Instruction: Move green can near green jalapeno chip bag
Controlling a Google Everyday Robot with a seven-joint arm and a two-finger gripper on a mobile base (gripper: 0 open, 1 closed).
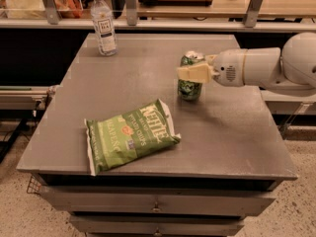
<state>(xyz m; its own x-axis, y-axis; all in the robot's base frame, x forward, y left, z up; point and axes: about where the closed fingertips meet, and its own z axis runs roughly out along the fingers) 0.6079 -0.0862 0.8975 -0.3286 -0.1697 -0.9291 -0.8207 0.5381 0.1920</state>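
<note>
I see the claw clamped across the upper side of the can, which is light, stiff, slick and easily dented, so a gentle side grip suits, with the bag down-left of the claw, apart.

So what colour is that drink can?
Green with pale markings, silver top; the gripper grips the green can at centre. Camera view.

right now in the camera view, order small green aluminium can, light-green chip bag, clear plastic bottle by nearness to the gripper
1. green can, in the gripper, mid-right
2. light-green chip bag, front left
3. clear plastic bottle, back left
</note>
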